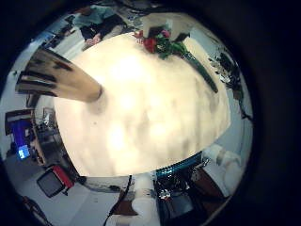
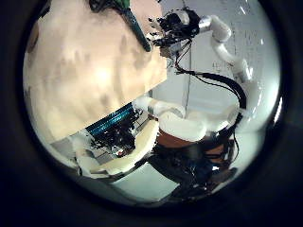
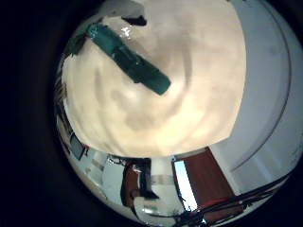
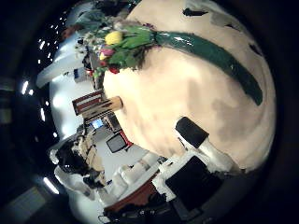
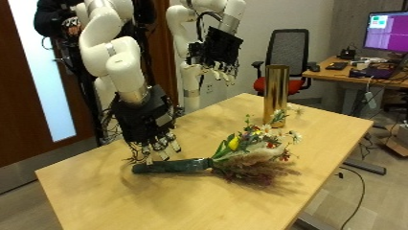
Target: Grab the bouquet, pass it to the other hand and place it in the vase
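Note:
The bouquet [image 5: 249,153] lies on its side on the wooden table [image 5: 102,196], its dark green wrapped stems [image 5: 172,166] pointing toward my right hand [image 5: 150,120]. That hand hovers just above the stem end, fingers hanging loose and holding nothing. The stems [image 3: 130,59] lie close below it in the right little finger side palm view, and the blooms [image 4: 124,42] show in the right thumb side view. A tall golden vase [image 5: 276,95] stands upright behind the flowers. My left hand [image 5: 219,50] hangs high above the table's far side, open and empty, looking down on the vase [image 1: 61,77] and bouquet [image 1: 165,45].
Behind the table stand a black office chair [image 5: 291,48] and a desk with a monitor [image 5: 387,34]. The table's corner edge [image 5: 370,129] runs near the vase. The right hand [image 2: 175,26] shows in the left thumb side palm view.

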Controlling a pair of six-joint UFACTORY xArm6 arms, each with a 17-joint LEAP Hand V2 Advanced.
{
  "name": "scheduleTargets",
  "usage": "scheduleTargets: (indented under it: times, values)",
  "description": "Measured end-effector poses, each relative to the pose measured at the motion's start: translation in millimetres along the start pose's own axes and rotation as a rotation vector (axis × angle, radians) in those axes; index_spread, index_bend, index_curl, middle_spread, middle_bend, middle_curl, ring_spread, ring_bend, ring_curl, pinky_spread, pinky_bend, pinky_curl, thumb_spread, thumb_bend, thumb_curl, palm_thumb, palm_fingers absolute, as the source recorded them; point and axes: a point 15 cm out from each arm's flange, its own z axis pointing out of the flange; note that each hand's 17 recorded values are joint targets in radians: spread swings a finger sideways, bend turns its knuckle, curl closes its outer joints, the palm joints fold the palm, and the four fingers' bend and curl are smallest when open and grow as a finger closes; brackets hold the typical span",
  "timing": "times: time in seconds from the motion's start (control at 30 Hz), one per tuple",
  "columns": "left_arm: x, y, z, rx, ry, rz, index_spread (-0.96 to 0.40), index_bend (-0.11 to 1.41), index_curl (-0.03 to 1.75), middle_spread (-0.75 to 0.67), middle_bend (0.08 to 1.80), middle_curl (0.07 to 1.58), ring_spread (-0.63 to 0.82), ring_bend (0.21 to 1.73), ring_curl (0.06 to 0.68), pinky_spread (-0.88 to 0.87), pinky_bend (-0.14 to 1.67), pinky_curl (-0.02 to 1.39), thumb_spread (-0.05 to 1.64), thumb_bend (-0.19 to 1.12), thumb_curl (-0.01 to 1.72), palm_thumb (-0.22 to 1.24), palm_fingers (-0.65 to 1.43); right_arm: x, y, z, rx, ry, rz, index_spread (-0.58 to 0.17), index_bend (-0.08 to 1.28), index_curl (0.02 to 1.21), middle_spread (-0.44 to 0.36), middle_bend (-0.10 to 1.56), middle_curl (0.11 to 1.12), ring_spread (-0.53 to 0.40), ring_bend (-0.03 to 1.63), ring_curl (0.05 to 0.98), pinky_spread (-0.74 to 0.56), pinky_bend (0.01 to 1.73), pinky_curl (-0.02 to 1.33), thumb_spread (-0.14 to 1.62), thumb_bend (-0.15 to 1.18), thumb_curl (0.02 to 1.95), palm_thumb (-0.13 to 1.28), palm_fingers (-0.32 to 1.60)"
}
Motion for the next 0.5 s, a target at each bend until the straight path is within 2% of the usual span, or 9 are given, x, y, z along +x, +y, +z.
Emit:
scheduleTargets:
  times: [0.23,0.5]
  values:
    - [1,0,-1,0.001,-0.003,0.003,0.21,0.19,0.39,0.48,0.19,0.28,0.61,0.33,0.224,0.54,0.19,0.27,0.89,-0.03,0.31,0.35,0.08,8,-18,21,-0.005,0.017,0.040,-0.130,0.22,0.41,0.107,0.45,0.37,0.077,0.64,0.253,0.26,0.48,0.29,1.02,-0.02,0.41,0.74,0.21]
    - [0,1,1,-0.002,-0.002,0.002,0.21,0.19,0.39,0.48,0.19,0.28,0.61,0.33,0.223,0.53,0.18,0.27,0.89,-0.03,0.31,0.35,0.08,30,-22,35,-0.040,0.059,0.077,-0.121,0.18,0.38,0.127,0.38,0.35,0.099,0.57,0.223,0.25,0.40,0.26,1.01,-0.02,0.41,0.76,0.25]
